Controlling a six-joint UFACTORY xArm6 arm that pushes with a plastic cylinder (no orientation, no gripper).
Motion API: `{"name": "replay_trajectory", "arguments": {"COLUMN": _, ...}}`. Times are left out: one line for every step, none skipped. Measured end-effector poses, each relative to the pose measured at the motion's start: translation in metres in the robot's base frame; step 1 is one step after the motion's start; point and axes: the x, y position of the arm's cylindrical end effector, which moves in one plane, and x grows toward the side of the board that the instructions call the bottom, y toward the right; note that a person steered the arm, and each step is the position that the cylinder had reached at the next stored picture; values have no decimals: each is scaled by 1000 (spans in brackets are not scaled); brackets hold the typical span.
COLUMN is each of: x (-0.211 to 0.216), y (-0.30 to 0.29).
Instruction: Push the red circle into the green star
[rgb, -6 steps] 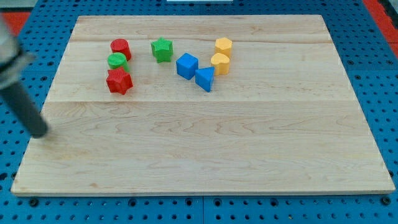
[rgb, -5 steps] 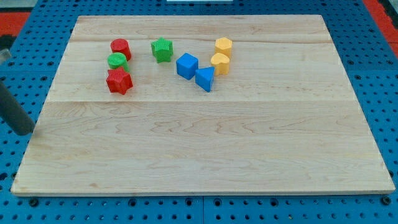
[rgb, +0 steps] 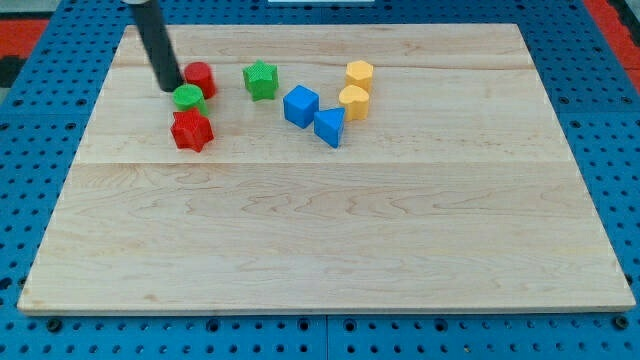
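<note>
Since the arm ends in a plain dark rod with no jaws, nothing opens or closes and nothing is held — my tip (rgb: 170, 88) only presses against things. It stands just to the view's left of the red circle (rgb: 199, 77), touching it or as good as touching; the rod hides the circle's left edge, so I cannot tell which. Taking the red circle as landmark: the green star (rgb: 261, 80) sits to its right at about the same height, apart from it with bare board (rgb: 320, 250) between them. A green circle (rgb: 187, 98) lies just below the red circle and slightly left, close against it, and just below my tip. A red star (rgb: 191, 131) lies below that, touching or nearly touching the green circle. Further right of the red circle, past the green star, is a blue cube (rgb: 300, 105), and a blue triangle (rgb: 329, 126) just beyond and lower, close beside the cube. Furthest right are two yellow blocks — one (rgb: 359, 74) level with the red circle, the other (rgb: 353, 101) directly below it and touching it; their shapes are rounded or many-sided, I cannot tell more. Counted: eight blocks in all, two red, two green, two blue, two yellow, all in the upper part of the wooden board.
</note>
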Motion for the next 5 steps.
{"name": "replay_trajectory", "arguments": {"x": -1, "y": 13}}
{"name": "replay_trajectory", "arguments": {"x": -7, "y": 9}}
{"name": "replay_trajectory", "arguments": {"x": -13, "y": 27}}
{"name": "replay_trajectory", "arguments": {"x": -13, "y": 38}}
{"name": "replay_trajectory", "arguments": {"x": -13, "y": 45}}
